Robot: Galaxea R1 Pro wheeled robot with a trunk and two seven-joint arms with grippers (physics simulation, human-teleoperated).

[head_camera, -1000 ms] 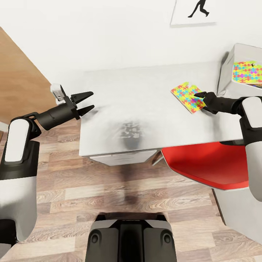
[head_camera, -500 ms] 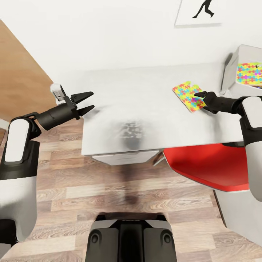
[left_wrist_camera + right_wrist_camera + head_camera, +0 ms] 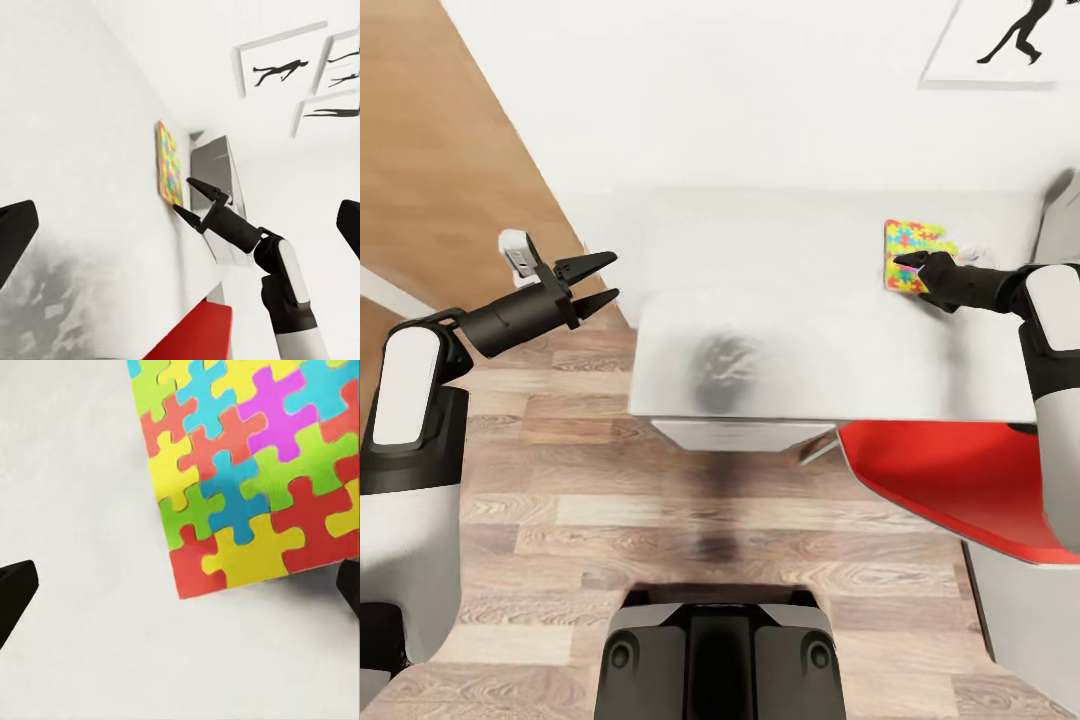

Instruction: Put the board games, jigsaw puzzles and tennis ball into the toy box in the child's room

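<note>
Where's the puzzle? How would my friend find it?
Look at the long pale table against the white wall. Near its far right end, just in front of the right gripper, lies the puzzle. It's a thin flat square of bright interlocking pieces, the only colourful thing on the tabletop.

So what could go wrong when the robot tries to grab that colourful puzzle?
The puzzle is thin and lies flat on the table, so the open right gripper might slide over it or push it along instead of lifting it. It is made of interlocking pieces, so a pinch at one corner could perhaps bend it or pull pieces apart. The red chair sits close under the right arm and might get bumped.
</note>
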